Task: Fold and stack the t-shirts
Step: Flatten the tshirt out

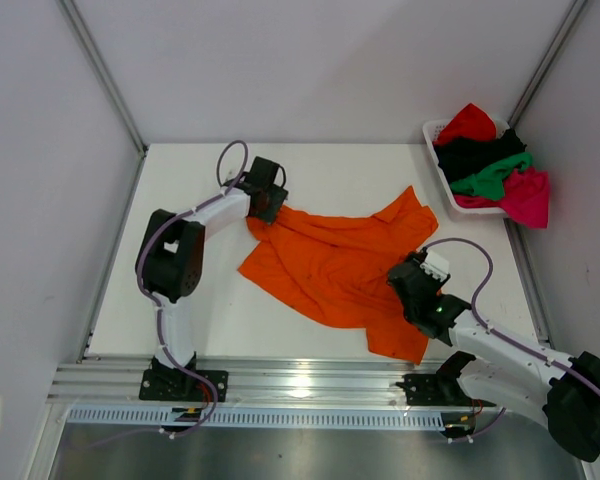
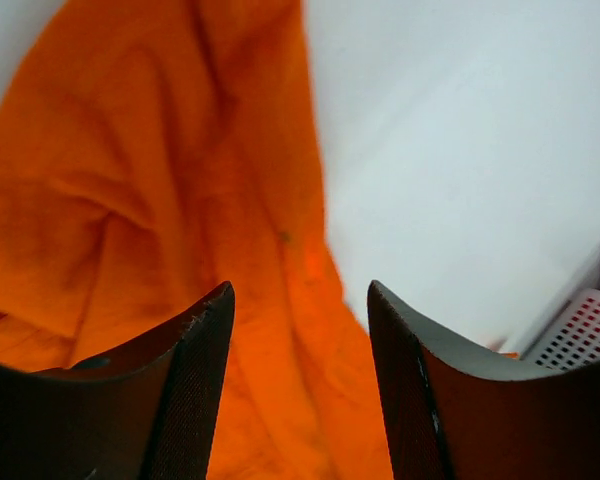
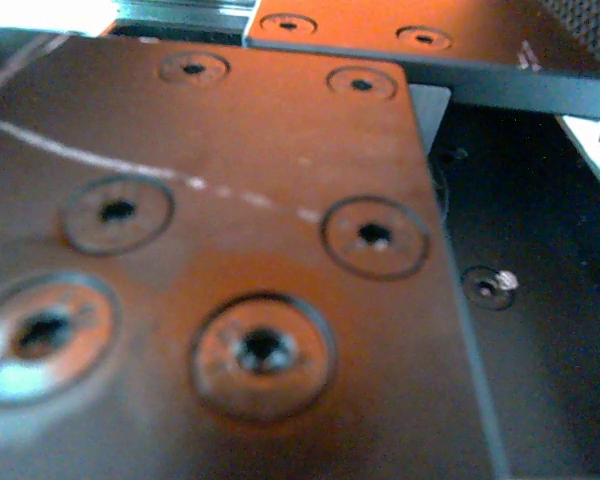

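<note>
T-shirt (image 1: 330, 265) of orange colour lies on the table (image 1: 210, 310); left tool (image 2: 300, 300) hangs released above its corner; right tool (image 1: 412, 278): I cannot tell.

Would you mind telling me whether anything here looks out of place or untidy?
The magenta-pink t-shirt spills over the rim of the white basket, and the orange t-shirt lies crumpled and skewed on the table.

The white tabletop (image 1: 330, 180) spreads out under pale enclosure walls (image 1: 310, 60), and a ribbed aluminium rail (image 1: 310, 380) runs along its near edge. Over in the far right corner sits the white slatted basket (image 1: 435, 150), its perforated side just peeking into the left wrist view.
</note>
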{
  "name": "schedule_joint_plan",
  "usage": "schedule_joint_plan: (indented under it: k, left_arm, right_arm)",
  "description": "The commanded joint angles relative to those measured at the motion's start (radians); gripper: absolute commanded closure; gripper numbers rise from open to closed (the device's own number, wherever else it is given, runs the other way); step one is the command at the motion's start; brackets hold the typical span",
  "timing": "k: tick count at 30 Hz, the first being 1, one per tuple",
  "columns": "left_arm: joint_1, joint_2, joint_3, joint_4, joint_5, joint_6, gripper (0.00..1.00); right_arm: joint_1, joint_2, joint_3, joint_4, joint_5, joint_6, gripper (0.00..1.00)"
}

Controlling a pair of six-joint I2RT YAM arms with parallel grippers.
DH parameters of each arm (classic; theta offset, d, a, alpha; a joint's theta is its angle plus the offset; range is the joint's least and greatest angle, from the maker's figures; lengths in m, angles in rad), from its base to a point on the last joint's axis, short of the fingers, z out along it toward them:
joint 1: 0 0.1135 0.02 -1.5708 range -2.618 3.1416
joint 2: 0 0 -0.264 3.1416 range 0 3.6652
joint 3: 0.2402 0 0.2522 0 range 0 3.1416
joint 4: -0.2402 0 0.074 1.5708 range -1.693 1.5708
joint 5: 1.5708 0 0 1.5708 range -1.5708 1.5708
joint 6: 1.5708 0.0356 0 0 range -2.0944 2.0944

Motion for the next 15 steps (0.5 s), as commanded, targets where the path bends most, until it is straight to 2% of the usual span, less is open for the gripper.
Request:
schedule_joint_plan:
  k: [1,6,9,15]
  left_arm:
    - [-0.003,-0.028,0.045,0.117,-0.041,0.036,0.41]
    - [0.001,-0.023,0.067,0.124,-0.109,0.08,0.4]
    - [0.008,-0.01,0.107,0.06,-0.129,0.09,0.41]
    - [0.024,-0.033,0.058,0.037,-0.147,0.081,0.41]
  right_arm:
    - [0.005,-0.006,0.012,-0.011,0.025,0.011,0.38]
    - [0.007,-0.01,0.014,-0.021,0.027,0.011,0.38]
    - [0.007,-0.018,0.014,-0.034,0.035,0.013,0.38]
    - [0.007,-0.018,0.004,-0.037,0.03,0.022,0.38]
